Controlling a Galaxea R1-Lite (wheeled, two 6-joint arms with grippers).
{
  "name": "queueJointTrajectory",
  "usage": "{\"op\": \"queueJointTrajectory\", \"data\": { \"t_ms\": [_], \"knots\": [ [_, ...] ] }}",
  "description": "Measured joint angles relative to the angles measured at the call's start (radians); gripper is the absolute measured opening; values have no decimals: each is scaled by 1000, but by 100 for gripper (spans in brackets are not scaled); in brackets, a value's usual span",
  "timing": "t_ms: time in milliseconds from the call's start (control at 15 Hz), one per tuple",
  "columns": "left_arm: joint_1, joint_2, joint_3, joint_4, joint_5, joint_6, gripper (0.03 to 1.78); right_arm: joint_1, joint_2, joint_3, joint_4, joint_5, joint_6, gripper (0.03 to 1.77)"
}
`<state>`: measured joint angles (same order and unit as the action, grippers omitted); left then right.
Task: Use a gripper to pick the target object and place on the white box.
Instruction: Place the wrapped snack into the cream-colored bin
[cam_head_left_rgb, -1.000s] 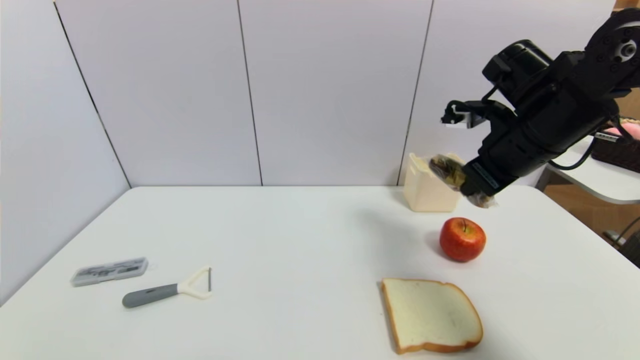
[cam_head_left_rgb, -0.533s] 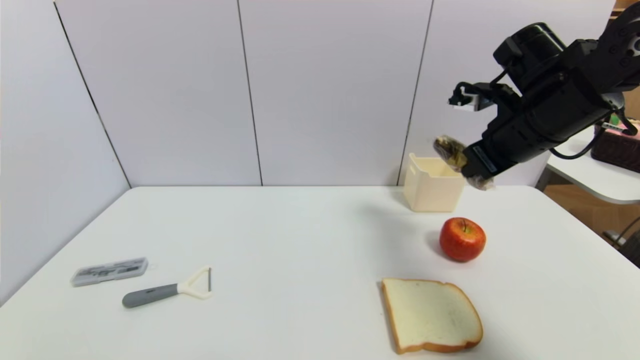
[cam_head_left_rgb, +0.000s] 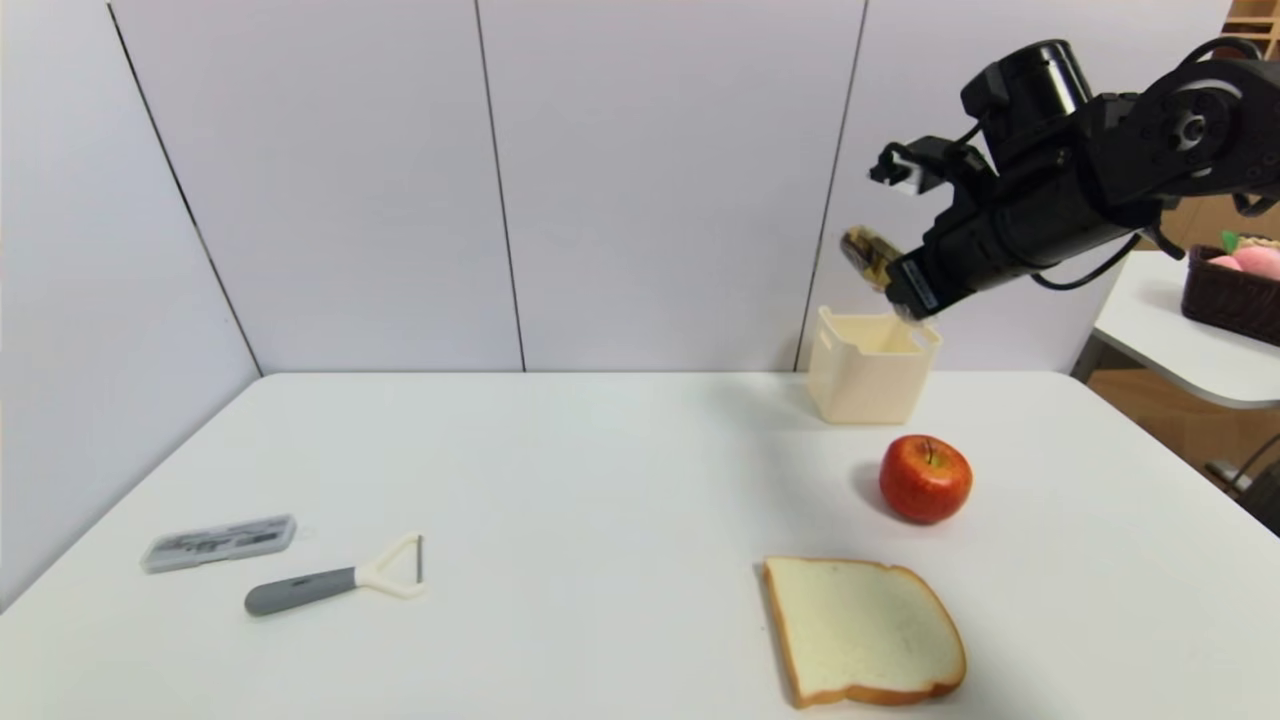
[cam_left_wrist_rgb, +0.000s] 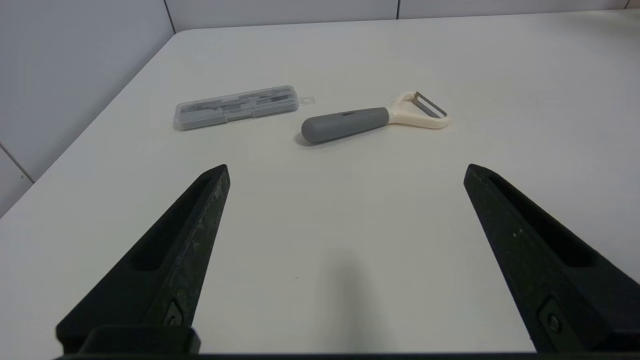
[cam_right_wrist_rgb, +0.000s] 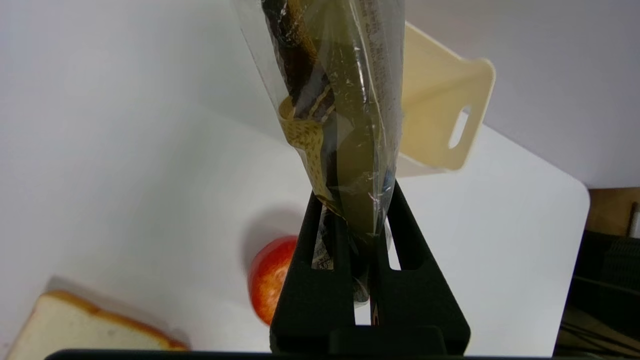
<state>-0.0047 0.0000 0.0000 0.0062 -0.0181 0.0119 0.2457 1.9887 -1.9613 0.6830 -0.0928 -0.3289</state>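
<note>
A small clear plastic pack of round chocolates (cam_head_left_rgb: 868, 256) hangs in the air just above the cream-white open-top plastic box (cam_head_left_rgb: 868, 378), pinched at one end by the right gripper (cam_head_left_rgb: 897, 287), fingers closed on it. It looks light, crinkly, slippery; gripping the sealed end suits it. A second ago it hung lower, level with the box. The left gripper (cam_left_wrist_rgb: 345, 172) rests over the white bench (cam_head_left_rgb: 560, 480), fingers wide

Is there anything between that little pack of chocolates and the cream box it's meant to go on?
Nothing visible. The right gripper holds the chocolate pack in the air just above the white box, whose open top looks unobstructed. The apple sits on the table nearer the robot, off the path.
</note>
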Motion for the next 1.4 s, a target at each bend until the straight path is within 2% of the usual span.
{"op": "queueJointTrajectory", "data": {
  "t_ms": [267,1133,1400],
  "knots": [
    [0,0,0,0,0,0,169,-26,74,-13,-33,2,-11,15],
    [0,0,0,0,0,0,169,-51,235,-43,-287,-13,-32,15],
    [0,0,0,0,0,0,169,-65,258,-48,-294,-26,-28,15]
  ]
}}
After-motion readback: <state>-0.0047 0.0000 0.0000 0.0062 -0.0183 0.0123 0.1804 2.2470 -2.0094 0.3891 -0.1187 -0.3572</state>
